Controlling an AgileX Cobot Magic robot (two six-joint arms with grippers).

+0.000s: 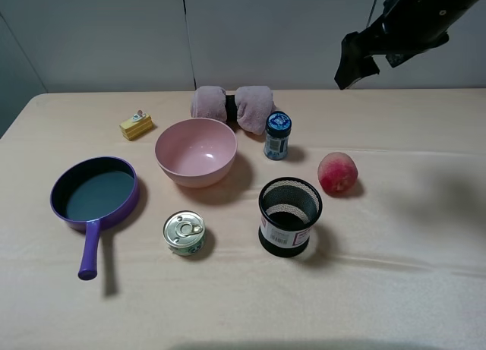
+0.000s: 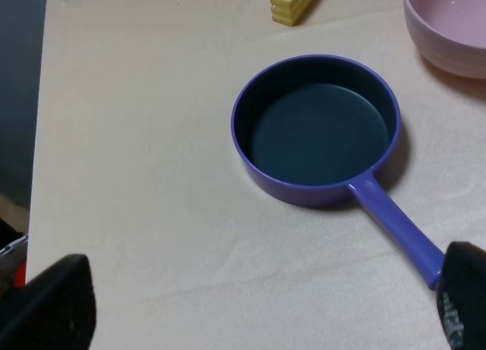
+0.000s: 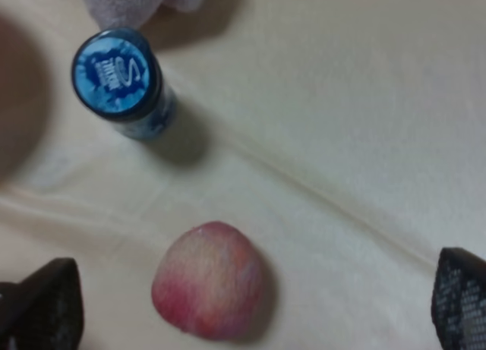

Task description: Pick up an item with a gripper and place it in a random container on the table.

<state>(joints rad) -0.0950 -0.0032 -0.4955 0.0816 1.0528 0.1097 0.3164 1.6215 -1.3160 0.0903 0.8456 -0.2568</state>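
Note:
The small bottle (image 1: 278, 135) with a dark blue cap stands upright on the table (image 1: 410, 289), behind the black mesh cup (image 1: 289, 215). The cup stands upright, and nothing shows inside it. My right gripper (image 1: 355, 60) hangs high above the back right of the table, open and empty. In the right wrist view its fingers (image 3: 45, 308) are spread wide, with the bottle (image 3: 118, 77) and a peach (image 3: 209, 280) far below. My left gripper (image 2: 258, 320) is open and empty short of the purple pan (image 2: 315, 130). It is outside the exterior view.
A pink bowl (image 1: 196, 151) sits left of the bottle and a rolled pink towel (image 1: 231, 105) behind it. The peach (image 1: 338, 172) lies right of the cup. A tin can (image 1: 184, 232), the purple pan (image 1: 95, 192) and a yellow cake toy (image 1: 136, 126) are on the left.

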